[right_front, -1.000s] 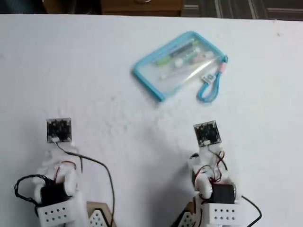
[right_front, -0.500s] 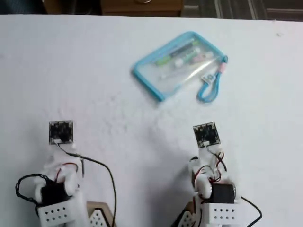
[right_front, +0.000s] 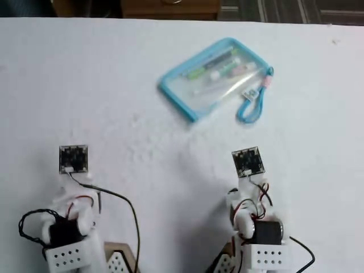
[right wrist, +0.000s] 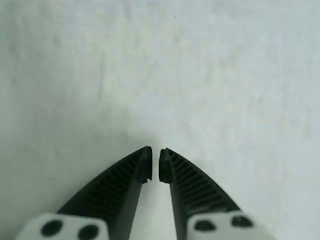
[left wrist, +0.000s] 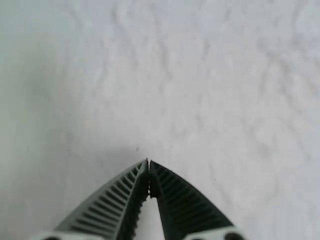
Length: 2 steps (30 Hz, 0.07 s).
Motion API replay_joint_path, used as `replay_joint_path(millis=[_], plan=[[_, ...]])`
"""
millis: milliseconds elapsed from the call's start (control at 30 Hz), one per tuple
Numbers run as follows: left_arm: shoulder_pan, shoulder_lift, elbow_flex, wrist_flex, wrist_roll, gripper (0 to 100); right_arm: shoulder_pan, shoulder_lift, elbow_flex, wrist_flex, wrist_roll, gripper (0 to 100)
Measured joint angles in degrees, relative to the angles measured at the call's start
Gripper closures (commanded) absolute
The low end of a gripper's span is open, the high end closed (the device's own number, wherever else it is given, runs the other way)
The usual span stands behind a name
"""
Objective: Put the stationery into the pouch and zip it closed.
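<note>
A clear pouch (right_front: 213,77) with blue trim lies flat at the far middle of the white table, turned at an angle. Pens and other stationery (right_front: 219,67) show through its clear side. A blue strap loop (right_front: 252,108) hangs from its right corner by a pink tab (right_front: 267,79). Both arms are folded back at the near edge, far from the pouch. In the left wrist view my left gripper (left wrist: 148,167) is shut over bare tabletop, tips touching. My right gripper (right wrist: 155,162) is shut too, a sliver between its tips and nothing in it.
The white table (right_front: 85,85) is wide and bare around the pouch. The left arm's wrist camera board (right_front: 74,158) and the right arm's wrist camera board (right_front: 248,161) sit near the front edge, with a black cable (right_front: 122,199) trailing by the left arm. Dark furniture stands beyond the far edge.
The left arm's wrist has drawn back slightly toward the near edge. The pouch and the right arm have barely moved.
</note>
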Motion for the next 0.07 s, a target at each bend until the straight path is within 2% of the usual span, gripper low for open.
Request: replay_joint_path(millis=[67], plan=[[0.0, 0.0, 0.0, 0.0, 0.0, 96, 0.0, 0.0, 0.0, 0.0, 0.0, 96.1]])
